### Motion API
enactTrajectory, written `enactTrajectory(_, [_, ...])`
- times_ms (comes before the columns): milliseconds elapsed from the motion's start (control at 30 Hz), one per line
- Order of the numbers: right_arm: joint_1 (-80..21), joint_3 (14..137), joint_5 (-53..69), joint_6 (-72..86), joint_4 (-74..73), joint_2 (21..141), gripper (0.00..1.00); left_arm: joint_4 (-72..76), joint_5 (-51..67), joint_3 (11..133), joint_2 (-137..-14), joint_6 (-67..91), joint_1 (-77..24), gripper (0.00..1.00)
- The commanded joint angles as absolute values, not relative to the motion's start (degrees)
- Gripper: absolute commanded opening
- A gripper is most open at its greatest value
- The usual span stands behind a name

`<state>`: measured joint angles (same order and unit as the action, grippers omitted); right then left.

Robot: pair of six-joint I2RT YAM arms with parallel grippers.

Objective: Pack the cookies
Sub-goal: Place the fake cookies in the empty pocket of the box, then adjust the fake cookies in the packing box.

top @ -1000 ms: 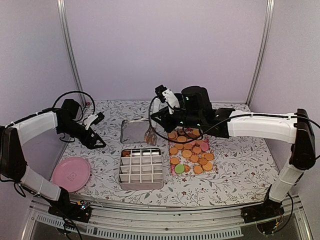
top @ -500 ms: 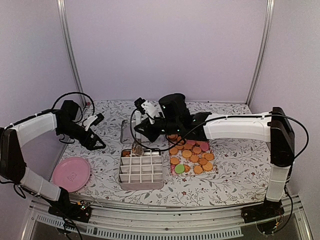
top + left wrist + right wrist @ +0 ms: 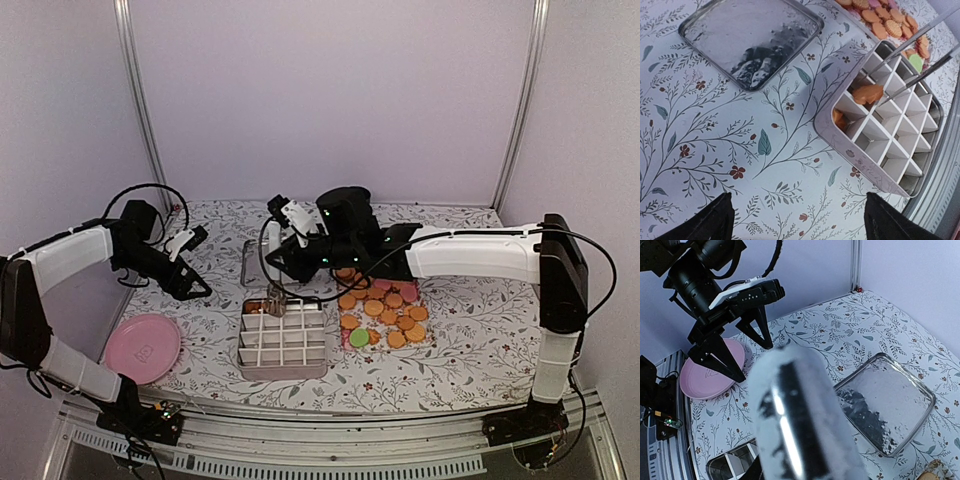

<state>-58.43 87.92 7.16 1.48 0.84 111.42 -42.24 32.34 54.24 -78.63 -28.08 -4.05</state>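
Observation:
The cookies point(image 3: 385, 305) lie as a pile of orange-tan discs, with a few pink and one green, right of the white divided box point(image 3: 283, 340). My right gripper point(image 3: 297, 252) holds metal tongs point(image 3: 795, 425), which fill its wrist view as a blur. The tongs' tips point(image 3: 925, 70) reach into a back cell of the box, where an orange cookie point(image 3: 867, 93) lies between them. Another cookie point(image 3: 839, 117) sits in the neighbouring corner cell. My left gripper point(image 3: 203, 262) hangs open over bare table left of the box, holding nothing.
A shiny metal lid point(image 3: 262, 262) lies flat behind the box. A pink plate point(image 3: 143, 347) sits at the near left. The flowered cloth point(image 3: 740, 150) covers the table. Frame posts and pale walls stand at the back.
My right arm moved a little left and down over the box, carrying a cookie in the tongs. The tongs have now spread a little over the back cell. The left arm stayed put.

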Motion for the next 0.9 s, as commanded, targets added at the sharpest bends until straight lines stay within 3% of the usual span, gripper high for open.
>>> enactTrajectory(0, [-58.5, 89.8, 7.2, 1.3, 2.4, 110.3, 0.35, -41.6, 33.3, 53.5, -77.2, -28.6, -3.5, 0.90])
enactTrajectory(333, [-58.5, 89.8, 5.3, 0.6, 4.0, 106.0, 0.31, -41.6, 33.6, 53.7, -77.6, -28.3, -3.5, 0.91])
enactTrajectory(867, [-58.5, 94.0, 10.2, 1.3, 2.4, 111.6, 0.26, -41.5, 33.4, 53.6, -77.3, -28.9, -3.5, 0.90])
